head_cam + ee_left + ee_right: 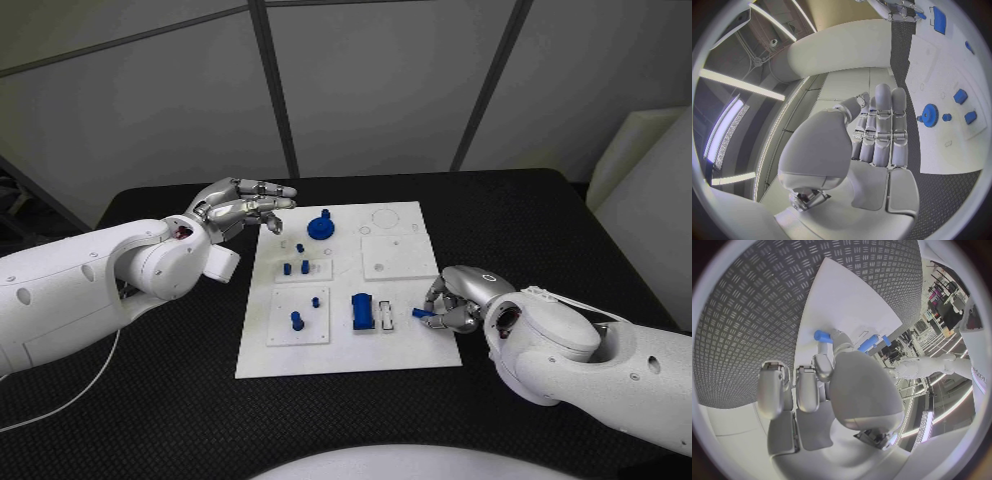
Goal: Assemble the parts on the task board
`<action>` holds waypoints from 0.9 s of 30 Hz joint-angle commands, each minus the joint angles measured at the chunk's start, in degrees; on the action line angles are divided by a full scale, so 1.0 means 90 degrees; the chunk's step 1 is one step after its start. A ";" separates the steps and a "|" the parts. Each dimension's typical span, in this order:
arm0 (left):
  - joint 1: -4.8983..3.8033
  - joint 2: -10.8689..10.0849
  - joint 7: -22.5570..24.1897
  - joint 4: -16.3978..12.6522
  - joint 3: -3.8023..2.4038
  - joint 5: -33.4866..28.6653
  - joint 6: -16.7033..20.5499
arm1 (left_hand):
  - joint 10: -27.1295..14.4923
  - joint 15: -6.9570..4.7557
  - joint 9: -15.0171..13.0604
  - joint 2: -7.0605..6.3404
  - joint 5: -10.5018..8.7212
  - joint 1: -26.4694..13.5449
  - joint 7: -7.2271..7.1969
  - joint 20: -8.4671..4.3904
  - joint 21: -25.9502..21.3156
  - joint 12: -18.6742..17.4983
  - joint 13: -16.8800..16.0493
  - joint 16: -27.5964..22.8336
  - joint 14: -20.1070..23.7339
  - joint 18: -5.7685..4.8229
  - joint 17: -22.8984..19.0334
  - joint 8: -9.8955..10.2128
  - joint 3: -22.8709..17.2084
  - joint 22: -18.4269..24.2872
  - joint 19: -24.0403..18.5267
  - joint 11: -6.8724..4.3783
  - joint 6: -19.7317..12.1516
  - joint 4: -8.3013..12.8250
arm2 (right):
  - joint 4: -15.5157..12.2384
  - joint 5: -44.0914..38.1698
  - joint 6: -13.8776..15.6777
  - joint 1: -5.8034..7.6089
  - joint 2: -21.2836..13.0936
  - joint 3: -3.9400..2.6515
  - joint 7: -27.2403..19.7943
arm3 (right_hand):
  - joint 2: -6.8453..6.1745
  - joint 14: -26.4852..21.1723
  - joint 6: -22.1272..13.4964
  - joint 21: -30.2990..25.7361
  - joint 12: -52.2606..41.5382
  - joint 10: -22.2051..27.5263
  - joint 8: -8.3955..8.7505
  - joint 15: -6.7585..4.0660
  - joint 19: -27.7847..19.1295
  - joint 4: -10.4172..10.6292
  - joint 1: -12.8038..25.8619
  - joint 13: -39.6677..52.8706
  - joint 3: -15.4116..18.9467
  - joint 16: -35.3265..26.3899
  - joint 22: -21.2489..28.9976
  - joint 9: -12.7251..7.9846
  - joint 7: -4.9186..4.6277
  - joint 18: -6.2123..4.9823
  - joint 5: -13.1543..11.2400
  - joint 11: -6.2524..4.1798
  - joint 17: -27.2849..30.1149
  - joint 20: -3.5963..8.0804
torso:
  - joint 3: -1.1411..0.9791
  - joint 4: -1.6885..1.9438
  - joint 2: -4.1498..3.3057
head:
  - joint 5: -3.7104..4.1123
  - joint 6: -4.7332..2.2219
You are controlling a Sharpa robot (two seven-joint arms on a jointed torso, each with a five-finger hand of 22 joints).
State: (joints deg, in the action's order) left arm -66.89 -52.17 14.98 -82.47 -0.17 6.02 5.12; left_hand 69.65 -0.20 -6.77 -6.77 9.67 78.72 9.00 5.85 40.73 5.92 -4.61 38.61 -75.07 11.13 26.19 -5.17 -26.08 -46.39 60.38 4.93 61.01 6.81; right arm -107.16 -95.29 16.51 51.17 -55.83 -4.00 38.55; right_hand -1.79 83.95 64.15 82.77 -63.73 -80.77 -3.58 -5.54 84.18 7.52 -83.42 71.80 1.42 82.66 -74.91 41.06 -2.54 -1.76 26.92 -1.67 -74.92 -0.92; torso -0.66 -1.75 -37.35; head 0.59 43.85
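Pinching a blue part (pixel 421 313), right hand (pixel 459 298) over task board (pixel 346 350).

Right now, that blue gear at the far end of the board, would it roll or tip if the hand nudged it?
The blue gear lies flat on the task board, so it would likely slide rather than roll. It looks like small rigid plastic, probably light. Its toothed rim should give fingers grip.

Matt white task board (pixel 404 345) on a black, ridged-pattern table (pixel 519 215).
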 commanded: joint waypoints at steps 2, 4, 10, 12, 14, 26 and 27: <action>-0.0003 -0.0006 0.0025 -0.0011 -0.0005 -0.0025 -0.0067 | -0.0032 0.0015 0.0004 0.0043 0.0027 -0.0018 0.0023 -0.0001 -0.0024 -0.0031 -0.0008 -0.0025 0.0014 -0.0070 -0.0005 0.0040 0.0005 -0.0005 -0.0032 0.0016 -0.0005 0.0022 | -0.0113 0.0438 0.0323 -0.0039 -0.0055 0.0037 0.0136 | 0.0311 0.0373 -0.0032 0.0059 -0.0035 -0.0062 -0.0020 -0.0012 0.0246 -0.0096 -0.0081 0.0008 -0.0131 0.0024 -0.0892 0.0027 0.0025 -0.0012 0.0446 -0.0035 -0.0180 0.0015 | 0.0005 -0.0002 0.0002 | -0.0003 -0.0022; -0.0002 -0.0004 0.0025 -0.0011 -0.0005 -0.0025 -0.0067 | -0.0032 0.0015 0.0004 0.0043 0.0027 -0.0018 0.0023 -0.0001 -0.0024 -0.0031 -0.0008 -0.0025 0.0014 -0.0070 -0.0005 0.0040 0.0005 -0.0005 -0.0032 0.0016 -0.0005 0.0022 | -0.0183 0.0511 0.0472 -0.0038 -0.0069 0.0036 0.0102 | 0.0290 0.0375 -0.0028 0.0075 -0.0047 -0.0072 -0.0024 -0.0014 0.0255 -0.0081 -0.0018 0.0018 -0.0130 0.0028 -0.0910 0.0031 0.0029 -0.0008 0.0520 -0.0037 -0.0190 0.0016 | 0.0008 0.0006 0.0003 | 0.0000 -0.0034; 0.0000 -0.0001 0.0025 -0.0015 -0.0005 -0.0025 -0.0062 | -0.0032 0.0015 0.0004 0.0043 0.0027 -0.0018 0.0023 -0.0001 -0.0024 -0.0031 -0.0008 -0.0025 0.0014 -0.0070 -0.0005 0.0040 0.0005 -0.0005 -0.0032 0.0016 -0.0005 0.0022 | -0.0426 0.0679 0.1020 -0.0033 -0.0068 0.0030 -0.0028 | 0.0245 0.0383 0.0016 0.0132 -0.0085 -0.0101 -0.0037 -0.0024 0.0288 -0.0037 0.0113 0.0047 -0.0127 0.0045 -0.0971 0.0040 0.0051 0.0007 0.0601 -0.0052 -0.0222 0.0023 | 0.0007 0.0012 -0.0009 | -0.0001 -0.0053; 0.0000 -0.0002 0.0025 -0.0016 -0.0005 -0.0025 -0.0061 | -0.0032 0.0015 0.0004 0.0043 0.0027 -0.0018 0.0023 -0.0001 -0.0024 -0.0031 -0.0008 -0.0025 0.0014 -0.0070 -0.0005 0.0040 0.0005 -0.0005 -0.0032 0.0016 -0.0005 0.0022 | -0.0468 0.0726 0.1121 -0.0032 -0.0049 0.0029 -0.0059 | 0.0238 0.0384 0.0029 0.0149 -0.0098 -0.0110 -0.0039 -0.0027 0.0297 -0.0022 0.0145 0.0057 -0.0126 0.0047 -0.0989 0.0041 0.0057 0.0012 0.0606 -0.0057 -0.0225 0.0025 | 0.0007 0.0012 -0.0009 | -0.0008 -0.0054; 0.0000 -0.0004 0.0026 -0.0018 -0.0005 -0.0025 -0.0060 | -0.0032 0.0015 0.0004 0.0043 0.0027 -0.0018 0.0023 -0.0001 -0.0024 -0.0031 -0.0008 -0.0025 0.0014 -0.0070 -0.0005 0.0040 0.0005 -0.0005 -0.0032 0.0016 -0.0005 0.0022 | -0.0488 0.0832 0.1184 -0.0032 -0.0017 0.0028 -0.0077 | 0.0232 0.0385 0.0042 0.0152 -0.0105 -0.0119 -0.0035 -0.0032 0.0300 0.0024 0.0219 0.0062 -0.0122 0.0048 -0.0993 0.0039 0.0063 0.0013 0.0609 -0.0063 -0.0228 0.0029 | 0.0006 0.0008 -0.0008 | -0.0015 -0.0052; 0.0000 -0.0003 0.0017 -0.0029 -0.0005 -0.0025 -0.0065 | -0.0031 0.0013 0.0004 0.0043 0.0058 -0.0004 0.0024 -0.0003 -0.0021 -0.0031 -0.0009 -0.0029 0.0016 -0.0070 -0.0005 0.0042 -0.0001 -0.0012 -0.0032 0.0017 -0.0002 0.0039 | -0.0224 0.1527 0.0960 -0.0028 0.0292 0.0027 -0.0093 | 0.0245 0.0397 0.0106 0.0166 -0.0208 -0.0183 -0.0032 -0.0048 0.0310 0.0258 0.0503 0.0140 -0.0129 0.0073 -0.1012 0.0024 0.0088 0.0017 0.0600 -0.0084 -0.0276 0.0044 | 0.0010 0.0012 -0.0007 | -0.0039 -0.0036; 0.0000 -0.0002 0.0015 -0.0030 -0.0005 -0.0025 -0.0067 | -0.0031 0.0013 0.0004 0.0043 0.0073 -0.0002 0.0025 -0.0004 -0.0020 -0.0032 -0.0009 -0.0031 0.0015 -0.0070 -0.0004 0.0043 -0.0002 -0.0014 -0.0032 0.0018 -0.0002 0.0043 | -0.0186 0.1552 0.0935 -0.0028 0.0333 0.0026 -0.0090 | 0.0243 0.0398 0.0125 0.0171 -0.0222 -0.0191 -0.0035 -0.0051 0.0312 0.0300 0.0546 0.0150 -0.0125 0.0076 -0.1017 0.0024 0.0094 0.0018 0.0596 -0.0088 -0.0281 0.0046 | 0.0006 0.0007 -0.0008 | -0.0043 -0.0036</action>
State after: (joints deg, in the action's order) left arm -66.83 -52.21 14.96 -82.58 -0.17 6.02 5.10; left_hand 69.65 -0.20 -6.77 -6.77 9.96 78.72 9.00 5.85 40.74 5.92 -4.59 38.61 -75.07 11.13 26.19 -5.17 -26.08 -46.44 60.38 4.93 61.01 6.81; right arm -109.07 -84.17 25.07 50.83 -53.06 -3.74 38.40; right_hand 0.56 83.94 63.92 84.04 -65.54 -81.11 -3.57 -5.54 84.17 10.02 -78.89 73.13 0.27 83.11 -74.91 41.13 -2.74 -1.75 32.05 -1.32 -74.91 -0.92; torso -0.59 -1.67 -37.41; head 0.25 43.54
